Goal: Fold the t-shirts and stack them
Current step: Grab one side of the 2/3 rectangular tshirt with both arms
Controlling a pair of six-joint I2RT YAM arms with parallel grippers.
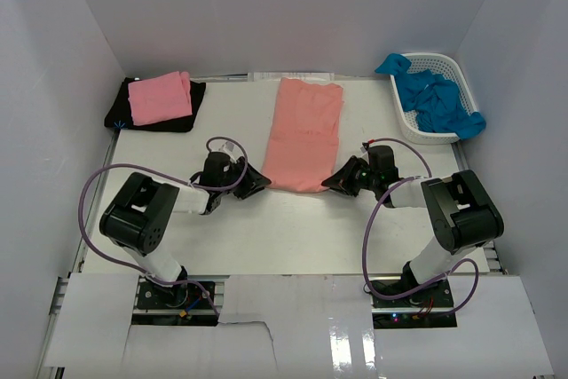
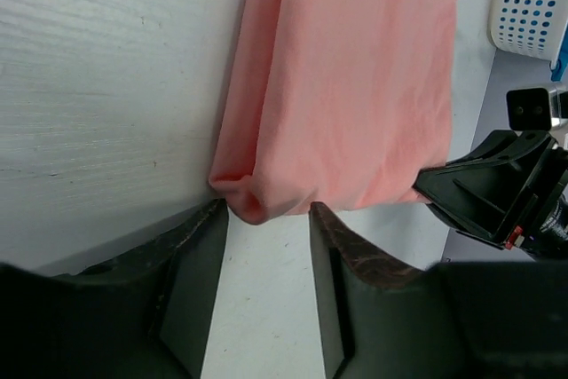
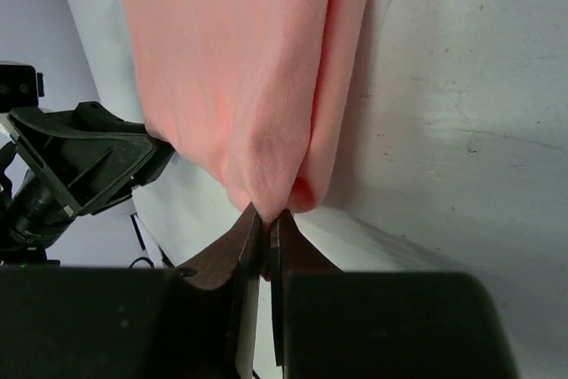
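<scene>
A large salmon-coral t-shirt (image 1: 304,133) lies folded into a long strip in the middle of the table. My left gripper (image 1: 256,181) is at its near left corner. In the left wrist view it (image 2: 268,219) is open, the rolled corner of the salmon shirt (image 2: 346,86) sitting just at its fingertips (image 2: 213,219). My right gripper (image 3: 266,217) is shut on the near right corner of the salmon shirt (image 3: 240,68), the cloth pinched between its tips. A lighter pink t-shirt (image 1: 160,98) lies folded on a black one (image 1: 197,106) at the far left.
A white lattice basket (image 1: 461,73) at the far right holds bright blue t-shirts (image 1: 439,99), some hanging over its rim. White walls close in the table on three sides. The two grippers face each other across the shirt's near edge.
</scene>
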